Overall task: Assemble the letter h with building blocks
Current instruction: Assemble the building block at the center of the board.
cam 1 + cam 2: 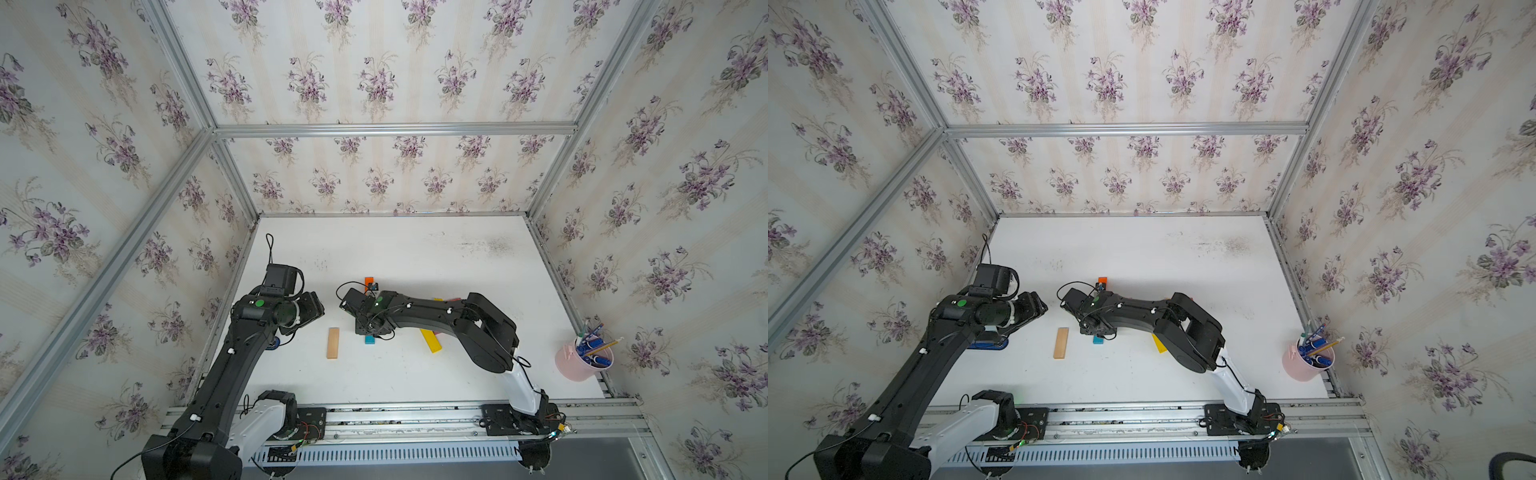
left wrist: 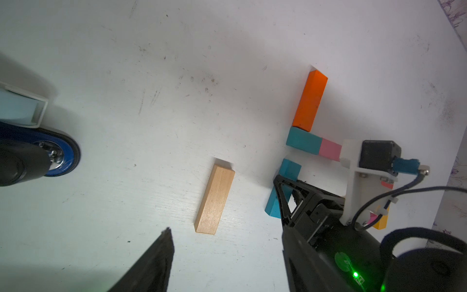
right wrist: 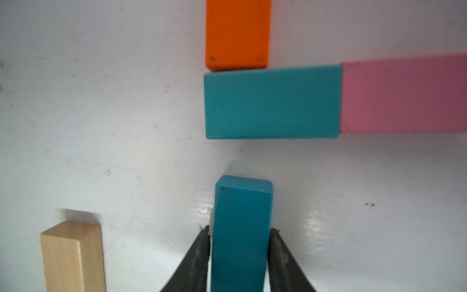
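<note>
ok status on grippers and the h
Right gripper shut on long teal block, short of teal crossbar. Left gripper open, empty. Wood block beside, not blocking.

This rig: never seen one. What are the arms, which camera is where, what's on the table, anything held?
Two robot arms with pincer grippers work on a white table. Two pictures look down from one overhead camera pair; two come from cameras on the wrists. Wooden bars lie there: orange, short teal and pink end to end, plain wood, yellow, plus a pink cup of pens. The right gripper pinches a long teal bar; the left gripper is open, empty.
</note>
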`<state>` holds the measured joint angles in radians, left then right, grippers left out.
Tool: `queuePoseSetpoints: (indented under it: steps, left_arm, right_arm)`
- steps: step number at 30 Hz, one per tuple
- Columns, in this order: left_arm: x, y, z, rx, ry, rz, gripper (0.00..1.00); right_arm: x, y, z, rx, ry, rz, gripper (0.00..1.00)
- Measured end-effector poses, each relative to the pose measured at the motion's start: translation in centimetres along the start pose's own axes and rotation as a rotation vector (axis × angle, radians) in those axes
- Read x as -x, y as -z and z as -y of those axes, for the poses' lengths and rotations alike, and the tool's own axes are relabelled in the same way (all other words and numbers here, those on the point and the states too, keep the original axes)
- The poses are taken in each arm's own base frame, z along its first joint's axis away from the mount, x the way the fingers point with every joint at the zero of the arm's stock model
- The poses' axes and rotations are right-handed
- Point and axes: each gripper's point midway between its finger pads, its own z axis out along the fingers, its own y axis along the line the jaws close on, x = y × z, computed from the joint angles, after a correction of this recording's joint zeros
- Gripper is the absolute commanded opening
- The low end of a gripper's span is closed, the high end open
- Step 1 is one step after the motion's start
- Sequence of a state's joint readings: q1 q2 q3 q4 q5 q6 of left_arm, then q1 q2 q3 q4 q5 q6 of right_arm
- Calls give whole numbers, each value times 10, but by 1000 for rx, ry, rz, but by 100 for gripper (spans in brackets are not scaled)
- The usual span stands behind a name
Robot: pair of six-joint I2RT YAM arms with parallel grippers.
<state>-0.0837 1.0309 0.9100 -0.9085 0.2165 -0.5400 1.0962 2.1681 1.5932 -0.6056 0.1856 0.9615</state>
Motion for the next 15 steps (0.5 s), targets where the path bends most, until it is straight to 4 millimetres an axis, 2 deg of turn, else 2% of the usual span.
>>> queuePoseSetpoints:
  steps: [15]
  left_arm:
    - [-1,-3,0,-4,-4,-2,70]
  right_arm:
    - [10,-5,-2,5,5,6,37]
